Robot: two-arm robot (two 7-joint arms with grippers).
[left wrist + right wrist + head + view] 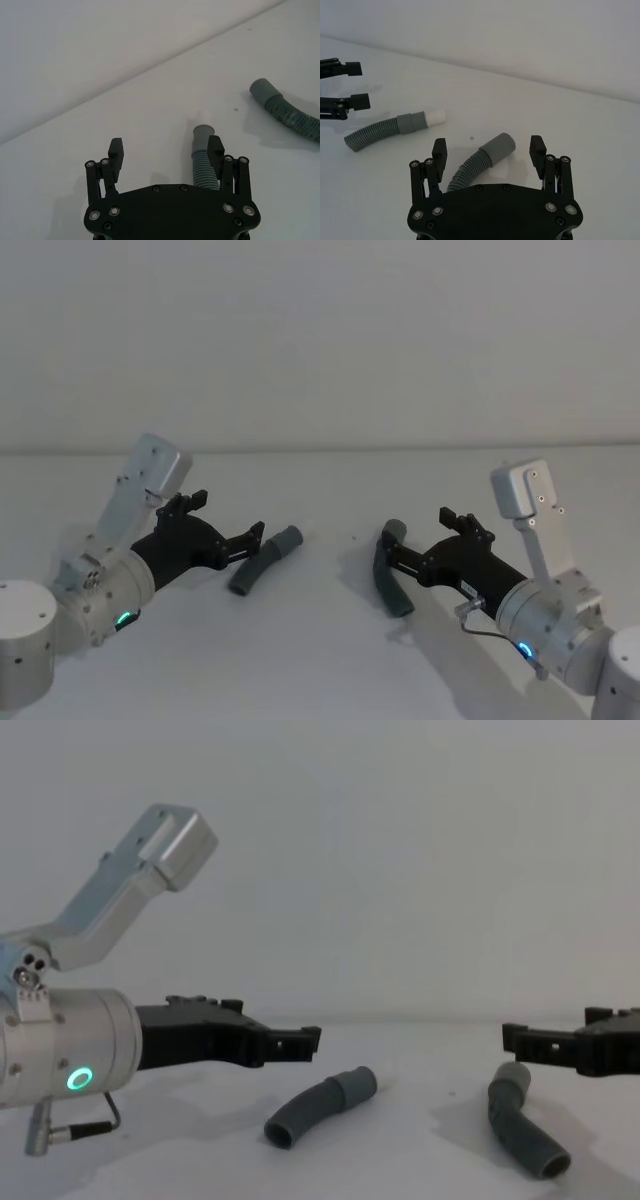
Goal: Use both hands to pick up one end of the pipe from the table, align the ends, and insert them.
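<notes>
The pipe lies on the white table (320, 660) as two dark-grey ribbed pieces. The left piece (262, 560) has a grey cuff with a white tip (434, 117). My left gripper (232, 514) hovers open just behind it; in the left wrist view the hose (202, 160) runs under one finger (215, 147). The right piece (390, 575) is bent, and its plain grey cuff (497, 147) sits between the spread fingers of my open right gripper (488, 150). In the chest view both grippers (275, 1020) (555, 1025) are above the table and neither holds anything.
A pale grey wall (320, 340) rises behind the table's far edge. Bare table lies between the two pieces (335, 550) and in front of them.
</notes>
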